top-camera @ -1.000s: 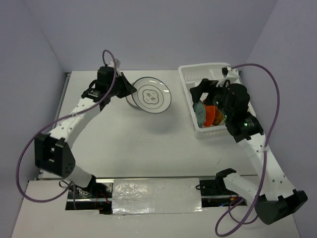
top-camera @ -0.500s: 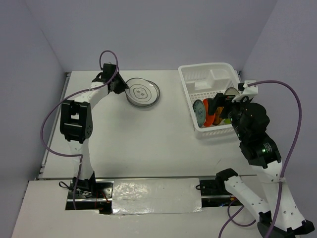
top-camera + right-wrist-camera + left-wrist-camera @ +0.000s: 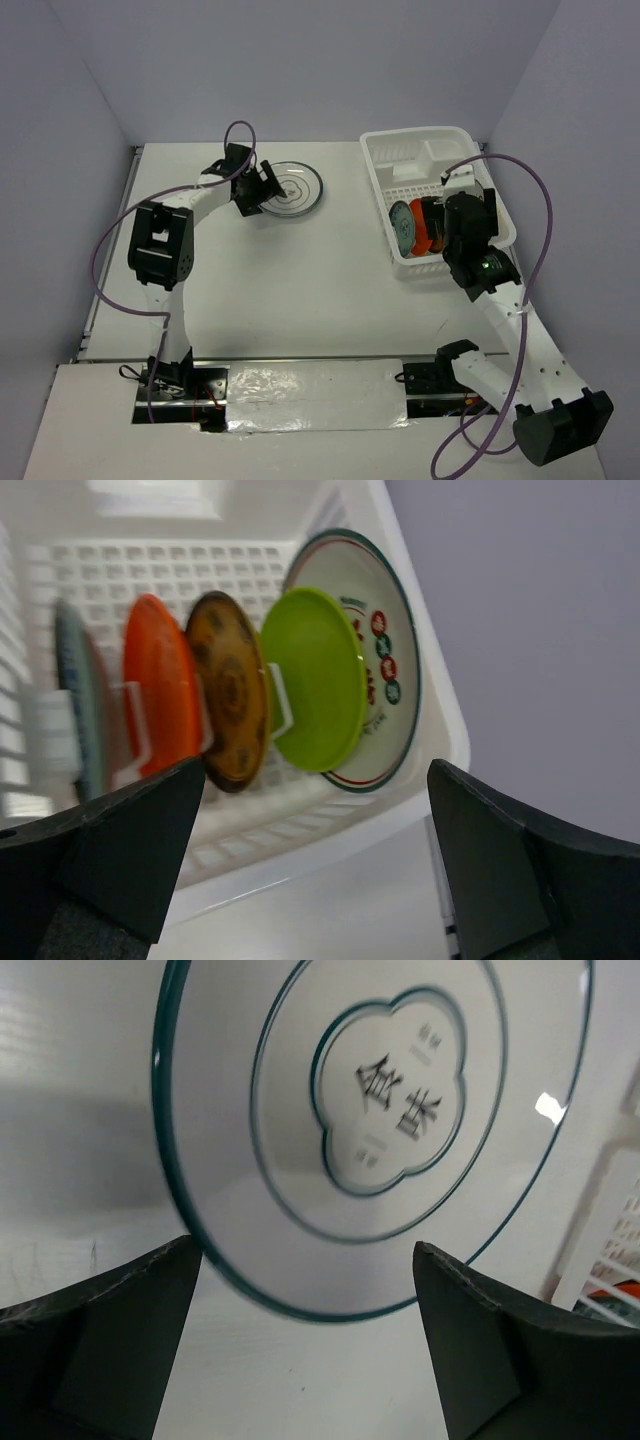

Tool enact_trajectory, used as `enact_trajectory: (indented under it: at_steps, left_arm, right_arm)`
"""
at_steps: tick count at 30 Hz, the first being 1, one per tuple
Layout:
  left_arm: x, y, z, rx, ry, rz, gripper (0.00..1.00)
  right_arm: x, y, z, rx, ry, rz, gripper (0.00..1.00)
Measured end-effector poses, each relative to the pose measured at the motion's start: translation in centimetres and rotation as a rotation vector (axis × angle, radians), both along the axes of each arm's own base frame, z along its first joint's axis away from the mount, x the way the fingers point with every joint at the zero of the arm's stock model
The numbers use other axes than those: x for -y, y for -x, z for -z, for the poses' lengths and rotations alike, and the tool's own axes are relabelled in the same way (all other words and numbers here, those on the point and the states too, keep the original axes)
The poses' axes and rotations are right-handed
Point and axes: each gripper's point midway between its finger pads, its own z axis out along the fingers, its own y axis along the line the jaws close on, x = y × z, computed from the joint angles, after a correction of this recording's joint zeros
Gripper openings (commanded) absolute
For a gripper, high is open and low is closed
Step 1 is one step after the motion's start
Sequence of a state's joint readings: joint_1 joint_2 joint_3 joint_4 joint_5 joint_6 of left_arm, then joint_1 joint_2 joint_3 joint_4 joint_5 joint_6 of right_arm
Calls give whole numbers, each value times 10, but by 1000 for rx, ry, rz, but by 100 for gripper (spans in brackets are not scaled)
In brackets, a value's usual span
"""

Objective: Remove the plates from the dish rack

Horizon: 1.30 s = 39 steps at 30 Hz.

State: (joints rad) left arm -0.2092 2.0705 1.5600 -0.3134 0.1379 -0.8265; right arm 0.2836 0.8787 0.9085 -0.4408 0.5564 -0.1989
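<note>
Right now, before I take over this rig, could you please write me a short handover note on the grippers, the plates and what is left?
Left gripper: open, nothing held, at the rim of the white round plate with teal rings, which lies flat on another plate on the white table.
Right gripper: open, empty, hovering over the white plastic dish rack.
Upright in the rack: blue-grey plate, orange plate, brown plate, lime-green plate, white plate with red marks.
Done: at least two plates out.
Left: those five.
</note>
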Motion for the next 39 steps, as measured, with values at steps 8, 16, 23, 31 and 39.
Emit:
enact_trajectory:
  at_steps: [8, 16, 23, 31, 39]
  left_arm:
    - [-12, 50, -36, -1, -53, 44, 100]
    - [12, 165, -167, 347, -75, 222, 99]
    - [-4, 202, -141, 317, -169, 324, 99]
    - [-13, 217, -111, 230, -222, 374, 100]
    - [-14, 218, -110, 235, -239, 389, 99]
  right_arm:
    - [60, -21, 18, 2, 90, 183, 98]
    - [95, -54, 51, -101, 128, 282, 59]
    - [107, -63, 44, -56, 144, 315, 34]
    - [102, -67, 45, -64, 151, 267, 11]
    - [102, -67, 44, -75, 170, 253, 0]
